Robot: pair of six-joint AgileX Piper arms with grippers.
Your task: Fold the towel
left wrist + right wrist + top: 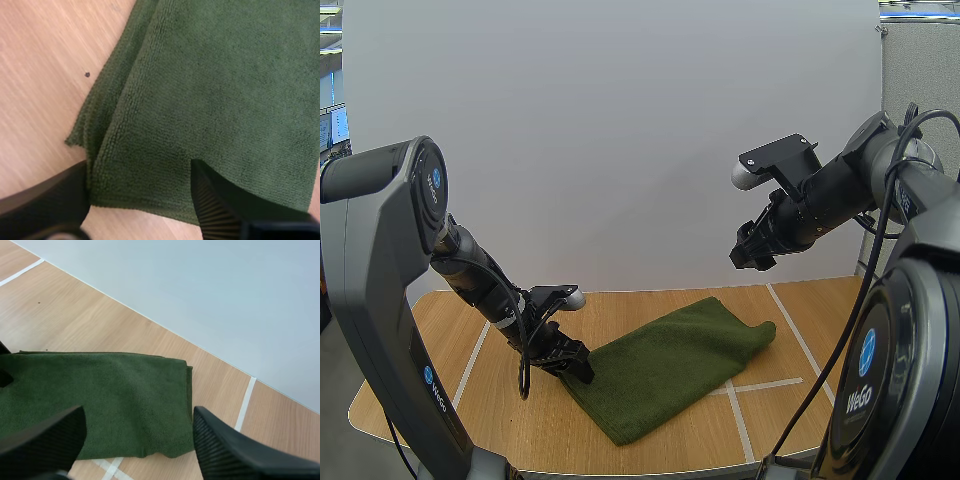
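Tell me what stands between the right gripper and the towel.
Nothing visible does. The right gripper hangs open above one end of the towel, only air between. The left gripper sits at the other end, fingers open astride its edge.

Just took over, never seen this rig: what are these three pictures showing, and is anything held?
Two robot arms, each ending in a two-fingered gripper. The wide picture looks down from behind them over a wooden table; the other two come from wrist cameras. A folded green towel lies on the table. The left gripper is down at its left end, open, fingers astride the edge. The right gripper hangs open in the air above the other end. Nothing is held.
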